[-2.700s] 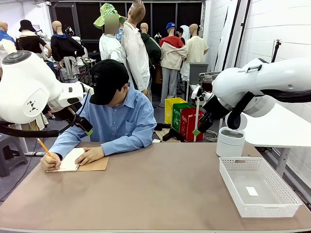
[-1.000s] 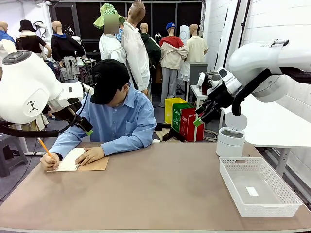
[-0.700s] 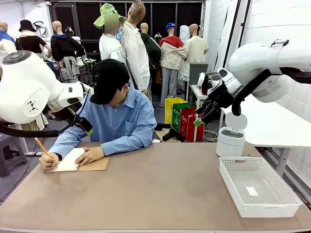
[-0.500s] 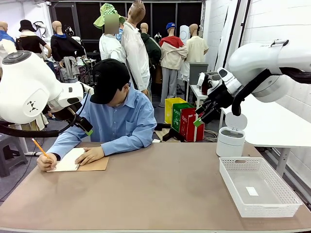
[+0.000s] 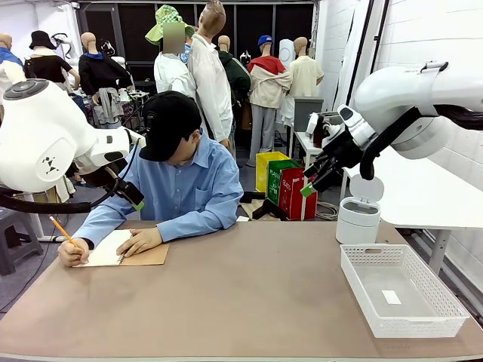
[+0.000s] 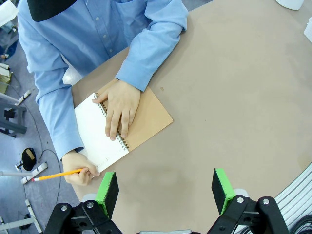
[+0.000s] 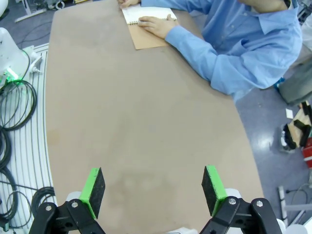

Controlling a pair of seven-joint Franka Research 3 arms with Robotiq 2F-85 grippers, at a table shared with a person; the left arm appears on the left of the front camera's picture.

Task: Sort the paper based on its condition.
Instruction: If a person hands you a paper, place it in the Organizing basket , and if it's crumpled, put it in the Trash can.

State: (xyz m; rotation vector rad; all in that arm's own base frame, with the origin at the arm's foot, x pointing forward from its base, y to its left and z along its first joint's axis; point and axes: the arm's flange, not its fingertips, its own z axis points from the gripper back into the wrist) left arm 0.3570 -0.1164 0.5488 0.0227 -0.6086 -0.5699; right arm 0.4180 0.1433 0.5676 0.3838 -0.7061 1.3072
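Observation:
No loose sheet of paper is in view. A person at the far left of the table writes with an orange pencil [image 5: 62,230] on the white page of a spiral notebook [image 5: 113,249] with a brown cover, the other hand flat on it. My left gripper [image 6: 165,191] hangs open high above the table, near the notebook [image 6: 100,134], with nothing between its green pads. My right gripper [image 7: 152,190] is open and empty too, held high over the table's right side [image 5: 311,181]. From there the notebook [image 7: 148,14] lies far off.
A white mesh basket [image 5: 377,326] stands at the front right of the table with a tiny white scrap [image 5: 391,297] in it. A white lidded bin [image 5: 357,220] stands behind it. The brown tabletop [image 5: 249,294] stretches between notebook and basket.
The right arm has lifted and swung back from where it was earliest, then held still. The person's pencil hand shifts slightly while writing. The left arm has not moved.

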